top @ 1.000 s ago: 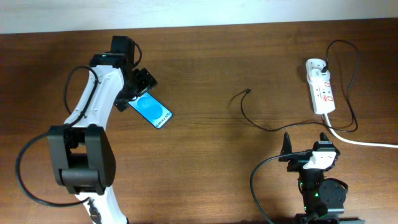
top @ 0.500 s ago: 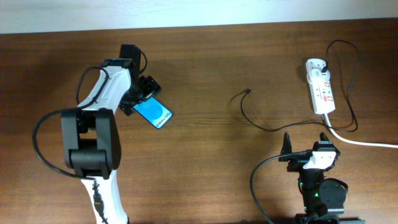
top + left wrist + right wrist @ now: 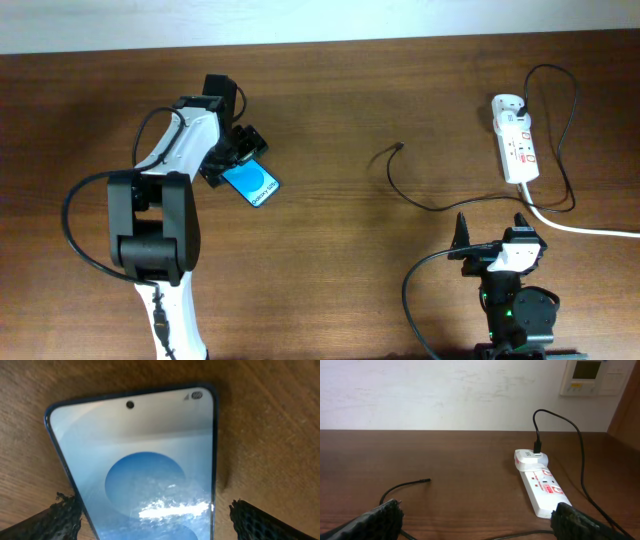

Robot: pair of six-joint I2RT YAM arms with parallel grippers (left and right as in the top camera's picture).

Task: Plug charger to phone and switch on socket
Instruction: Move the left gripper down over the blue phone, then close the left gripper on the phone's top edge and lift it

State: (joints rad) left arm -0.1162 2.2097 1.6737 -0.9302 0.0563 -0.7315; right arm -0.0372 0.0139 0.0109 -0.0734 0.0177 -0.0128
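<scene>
Left jaws have come down over the phone (image 3: 252, 184) and straddle it open, so a grasp looks next. Right jaws idle open and empty; charger (image 3: 399, 148) untouched.

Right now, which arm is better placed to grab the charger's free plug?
Right. The right end effector is open and nearer the charger, whose plug lies ahead in its wrist view. The left end effector straddles the phone, farther off.

A brown wooden table (image 3: 330, 270) carries the phone (image 3: 251, 184) and, well apart from it, the charger (image 3: 399, 148) plugged into the socket (image 3: 517, 140).
</scene>
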